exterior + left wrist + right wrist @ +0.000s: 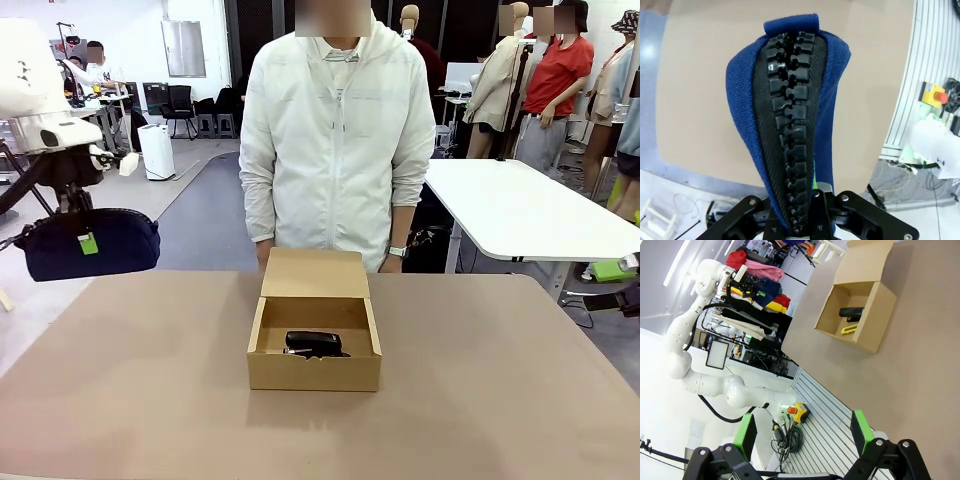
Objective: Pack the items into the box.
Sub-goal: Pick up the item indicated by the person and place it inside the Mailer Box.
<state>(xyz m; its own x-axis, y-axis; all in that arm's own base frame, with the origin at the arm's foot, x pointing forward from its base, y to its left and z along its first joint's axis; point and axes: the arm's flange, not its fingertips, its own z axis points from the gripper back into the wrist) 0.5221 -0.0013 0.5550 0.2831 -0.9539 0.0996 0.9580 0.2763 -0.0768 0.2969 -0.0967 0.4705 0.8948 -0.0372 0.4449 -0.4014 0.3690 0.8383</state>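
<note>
Desk point(500, 400): bare all round the box, wide room on both sides.
Box point(314, 375): mid-desk, open, lid flap up at the far side.
Pouch point(120, 245): in the air by the desk's left edge.
Left hand point(80, 232): clamped tight on the pouch.
Right hand point(805, 432): fingers wide apart, empty.
Stapler point(313, 343): inside the box, underside hidden by the front wall.

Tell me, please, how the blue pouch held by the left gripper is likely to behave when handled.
The pouch probably flexes rather than holding shape: it narrows where the left gripper pinches it. Its woven fabric likely resists slipping. It may need squashing over the stapler in the box.
</note>
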